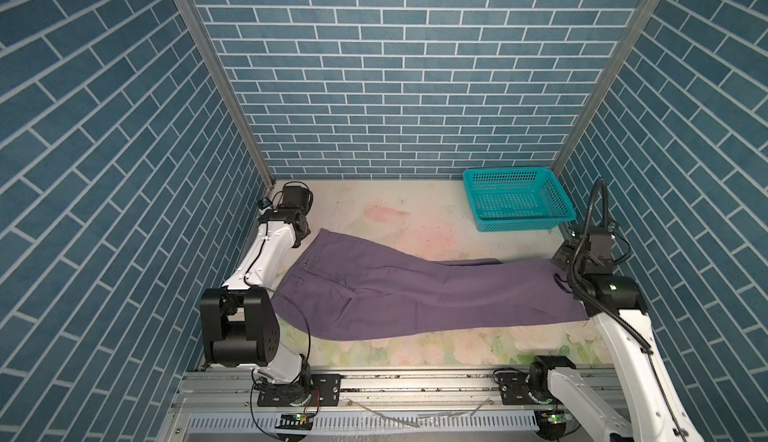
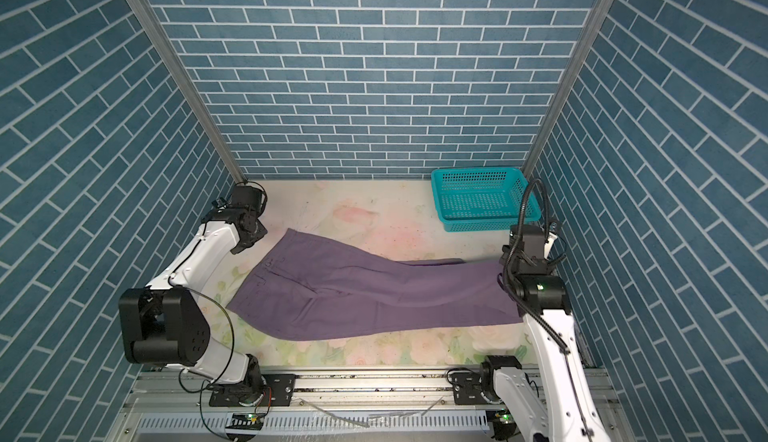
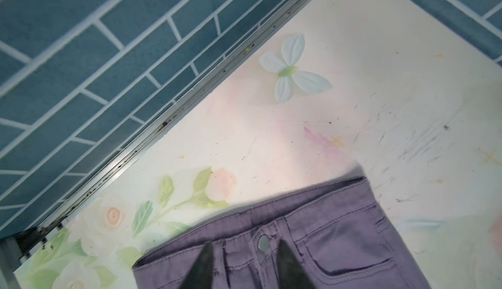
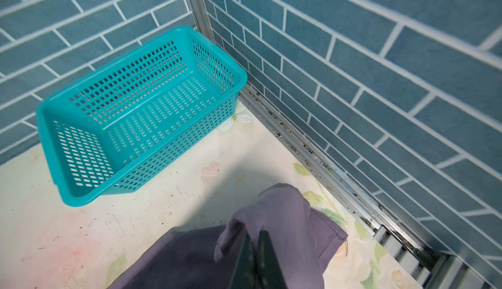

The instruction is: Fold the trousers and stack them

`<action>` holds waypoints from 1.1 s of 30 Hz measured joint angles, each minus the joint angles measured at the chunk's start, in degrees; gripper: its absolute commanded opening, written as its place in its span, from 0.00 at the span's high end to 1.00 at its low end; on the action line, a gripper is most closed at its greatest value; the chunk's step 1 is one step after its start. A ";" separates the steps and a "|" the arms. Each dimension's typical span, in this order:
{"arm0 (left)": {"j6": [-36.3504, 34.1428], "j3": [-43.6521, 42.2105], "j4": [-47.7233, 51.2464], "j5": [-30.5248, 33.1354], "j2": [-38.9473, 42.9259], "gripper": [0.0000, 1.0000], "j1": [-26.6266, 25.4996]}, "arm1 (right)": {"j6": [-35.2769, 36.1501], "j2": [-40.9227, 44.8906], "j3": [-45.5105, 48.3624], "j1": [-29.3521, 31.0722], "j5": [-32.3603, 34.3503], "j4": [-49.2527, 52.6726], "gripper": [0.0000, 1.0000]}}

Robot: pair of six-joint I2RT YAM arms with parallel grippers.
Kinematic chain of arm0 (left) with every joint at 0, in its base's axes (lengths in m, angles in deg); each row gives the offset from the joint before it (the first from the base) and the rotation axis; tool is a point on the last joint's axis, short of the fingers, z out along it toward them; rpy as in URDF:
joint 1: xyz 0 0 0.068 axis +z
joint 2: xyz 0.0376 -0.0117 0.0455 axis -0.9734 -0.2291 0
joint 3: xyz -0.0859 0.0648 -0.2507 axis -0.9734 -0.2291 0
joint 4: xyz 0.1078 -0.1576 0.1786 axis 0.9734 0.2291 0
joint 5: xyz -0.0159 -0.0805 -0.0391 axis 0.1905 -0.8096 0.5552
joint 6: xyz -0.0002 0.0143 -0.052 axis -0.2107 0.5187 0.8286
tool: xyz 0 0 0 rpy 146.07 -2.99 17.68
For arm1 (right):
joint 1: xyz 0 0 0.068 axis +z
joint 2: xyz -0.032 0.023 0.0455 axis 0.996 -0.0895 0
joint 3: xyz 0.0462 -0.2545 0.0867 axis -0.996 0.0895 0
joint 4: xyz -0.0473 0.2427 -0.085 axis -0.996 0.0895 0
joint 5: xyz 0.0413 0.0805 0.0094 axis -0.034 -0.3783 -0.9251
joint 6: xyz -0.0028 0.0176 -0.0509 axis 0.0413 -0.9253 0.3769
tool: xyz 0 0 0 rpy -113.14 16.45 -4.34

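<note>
The left gripper (image 3: 243, 242) hangs over the waistband, jaws spread either side of the button, gripping nothing; the right gripper (image 4: 254, 233) pinches a leg cuff, jaws pressed together; the trousers (image 1: 415, 294) lie stretched across the table (image 1: 395, 219), one leg over the other; next, probably, taking the waistband's far corner with the left gripper.

Long purple cloth trousers (image 1: 415, 294): soft, matt.
Rectangular teal plastic basket (image 1: 523, 224): perforated, faintly glossy.
Pale floral tabletop (image 1: 374, 207): smooth, scuffed.
</note>
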 measured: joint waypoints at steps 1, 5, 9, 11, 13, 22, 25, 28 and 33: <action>-0.28 0.74 -0.22 -0.59 -1.66 0.12 0.00 | 0.15 -1.31 0.00 0.00 -0.17 -0.90 1.00; -1.75 5.31 -0.70 -3.56 -11.74 0.12 -0.11 | 0.48 -3.85 0.00 0.00 -0.50 -4.44 1.00; -2.93 9.33 -1.33 -6.62 -20.57 0.12 -0.63 | 0.52 -4.76 0.00 0.00 -0.70 -6.88 1.00; -3.37 10.40 -2.29 -8.72 -23.41 0.12 -0.90 | 0.72 -4.85 0.02 0.00 -0.83 -7.67 1.00; -3.61 11.80 -2.71 -10.36 -25.64 0.12 -1.16 | 1.07 -4.83 0.02 0.00 -0.83 -8.22 1.00; -4.68 18.49 -3.78 -14.21 -31.98 0.18 -2.43 | 1.95 -4.83 0.11 0.00 -0.74 -8.81 1.00; -4.70 19.61 -4.04 -14.64 -33.53 0.36 -2.54 | 1.95 -4.83 0.11 0.00 -0.70 -8.76 1.00; -4.63 20.09 -4.50 -14.99 -34.07 0.72 -2.58 | 1.95 -4.79 0.11 0.00 -0.59 -8.72 1.00; -5.31 21.14 -2.82 -14.47 -34.51 1.00 -2.51 | 1.92 -4.70 0.11 0.00 -0.44 -8.48 1.00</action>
